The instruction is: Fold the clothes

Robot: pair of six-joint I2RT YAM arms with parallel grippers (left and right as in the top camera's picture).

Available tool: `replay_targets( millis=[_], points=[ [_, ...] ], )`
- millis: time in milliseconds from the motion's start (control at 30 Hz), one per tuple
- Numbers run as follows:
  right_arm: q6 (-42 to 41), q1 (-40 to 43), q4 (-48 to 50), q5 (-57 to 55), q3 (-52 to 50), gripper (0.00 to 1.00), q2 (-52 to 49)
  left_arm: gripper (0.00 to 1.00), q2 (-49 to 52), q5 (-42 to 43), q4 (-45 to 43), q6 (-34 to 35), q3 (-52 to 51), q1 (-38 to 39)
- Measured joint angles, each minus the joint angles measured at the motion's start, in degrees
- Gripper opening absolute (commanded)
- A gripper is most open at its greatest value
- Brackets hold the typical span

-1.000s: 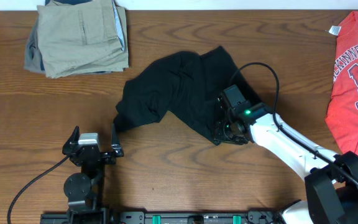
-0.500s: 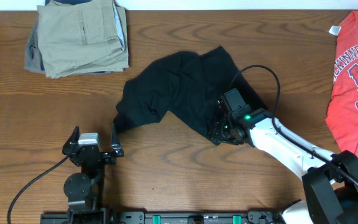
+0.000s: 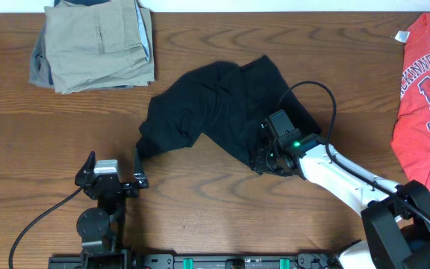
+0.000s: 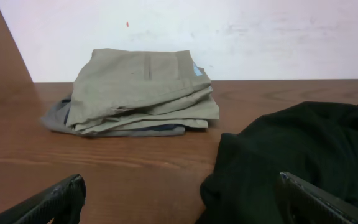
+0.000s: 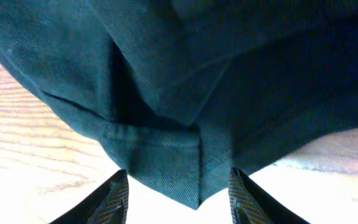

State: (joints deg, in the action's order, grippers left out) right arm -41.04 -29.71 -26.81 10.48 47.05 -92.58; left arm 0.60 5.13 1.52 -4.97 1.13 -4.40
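The black T-shirt (image 3: 215, 112) lies crumpled in the middle of the table. My right gripper (image 3: 264, 160) is at its near right corner. In the right wrist view a hemmed corner of the shirt (image 5: 197, 74) hangs between the fingers of this gripper (image 5: 178, 177), which is open, with a gap on each side of the cloth. My left gripper (image 3: 114, 155) is held open above the table just left of the shirt's near left tip. In the left wrist view that tip of the shirt (image 4: 303, 155) lies in front of the right finger of the left gripper (image 4: 180, 186).
Folded khaki trousers (image 3: 95, 45) are stacked at the far left and also show in the left wrist view as the khaki pile (image 4: 142, 87). A red T-shirt with white lettering (image 3: 428, 90) lies along the right edge. Bare wooden table (image 3: 200, 217) lies between the arms.
My right gripper has crept slightly along the shirt's near right corner. The shirt and the left arm have not moved.
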Motion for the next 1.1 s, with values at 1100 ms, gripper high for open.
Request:
replay_targets(
  millis=[1100],
  points=[
    [-2.34,0.0,5.51,-0.02,-3.61,0.23,0.0,0.98,-0.02,0.0,0.0,-0.02,0.0,0.0]
  ],
)
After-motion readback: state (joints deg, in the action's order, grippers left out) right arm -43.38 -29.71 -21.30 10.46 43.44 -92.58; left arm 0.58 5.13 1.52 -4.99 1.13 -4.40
